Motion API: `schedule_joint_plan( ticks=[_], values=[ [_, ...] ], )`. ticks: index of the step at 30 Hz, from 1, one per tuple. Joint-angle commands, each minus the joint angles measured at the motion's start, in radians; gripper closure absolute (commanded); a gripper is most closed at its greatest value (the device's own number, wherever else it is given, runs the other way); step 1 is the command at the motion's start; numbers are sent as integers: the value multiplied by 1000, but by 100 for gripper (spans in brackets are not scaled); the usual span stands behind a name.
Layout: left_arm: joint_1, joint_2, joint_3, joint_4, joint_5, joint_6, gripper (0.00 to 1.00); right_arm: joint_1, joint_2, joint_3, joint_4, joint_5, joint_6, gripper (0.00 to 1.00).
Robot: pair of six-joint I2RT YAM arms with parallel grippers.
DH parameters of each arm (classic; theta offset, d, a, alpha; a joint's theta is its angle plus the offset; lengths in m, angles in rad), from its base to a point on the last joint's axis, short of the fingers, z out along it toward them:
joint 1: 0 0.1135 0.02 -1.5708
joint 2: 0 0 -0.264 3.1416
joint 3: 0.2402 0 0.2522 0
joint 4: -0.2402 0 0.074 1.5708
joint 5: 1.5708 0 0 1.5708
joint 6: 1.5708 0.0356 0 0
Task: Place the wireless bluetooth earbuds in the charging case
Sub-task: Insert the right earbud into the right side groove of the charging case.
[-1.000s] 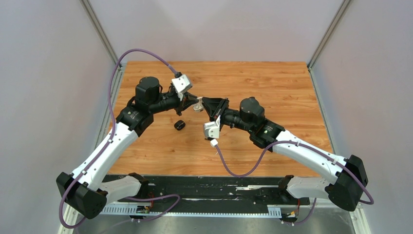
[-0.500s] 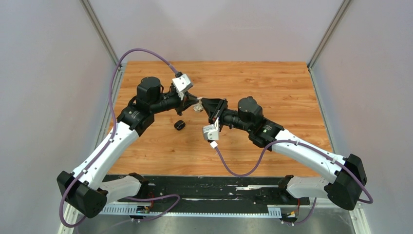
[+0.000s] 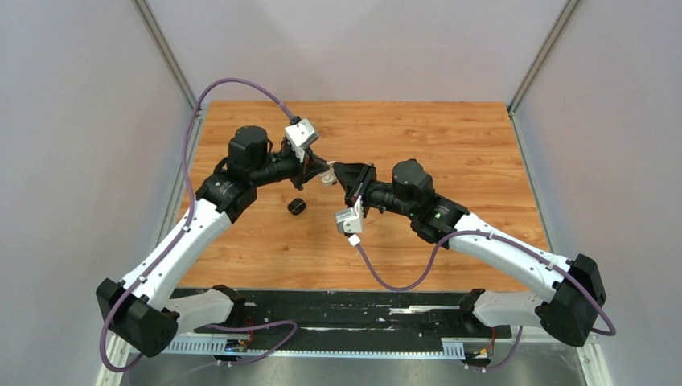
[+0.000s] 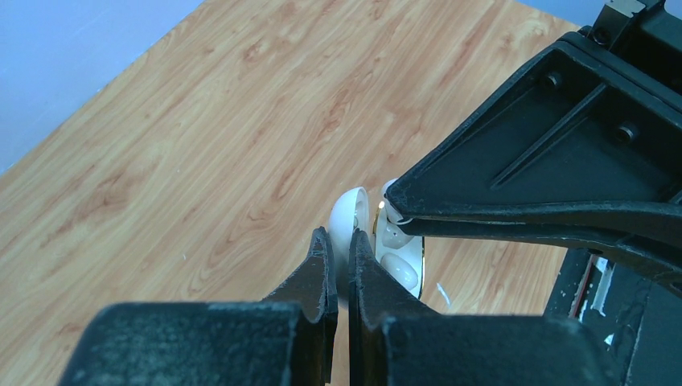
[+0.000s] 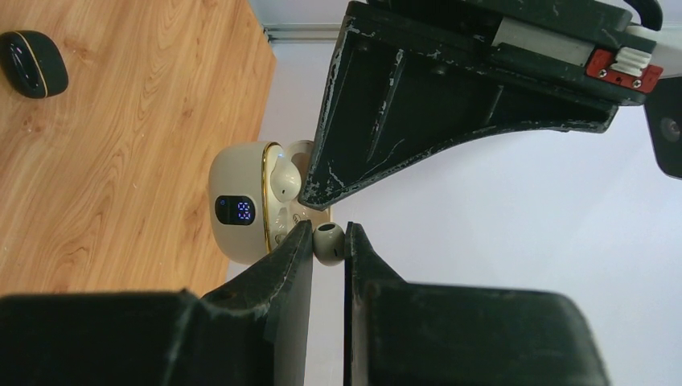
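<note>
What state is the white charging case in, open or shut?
Open: the white charging case shows a white earbud seated in its exposed cavity past the gold rim; its display is lit.

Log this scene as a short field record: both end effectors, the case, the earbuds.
left end effector: shut on white charging case, held off the table
right end effector: shut on white earbud, right beside the open case
case state: open, display lit
seated earbud: white, in the case
black case: closed, lying on table, apart
</note>
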Motion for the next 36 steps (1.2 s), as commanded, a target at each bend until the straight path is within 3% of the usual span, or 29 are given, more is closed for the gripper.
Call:
schedule_joint_plan(
  ticks=[1,11,25,29,36],
  values=[
    [0,-1,45,89,-15,-40,100,4,-8,2,-67,-25,-14,92],
    [1,-4,33,92,-13,-29,100,5,-7,18,-92,-31,14,78],
    [2,-9,19,98,-13,-11,100,6,37,153,-142,-27,220,56],
    [0,-11,16,97,-13,-1,100,5,43,226,-214,-26,357,51],
    [0,-17,3,80,-33,53,100,-46,20,348,-291,-74,858,37]
  ],
)
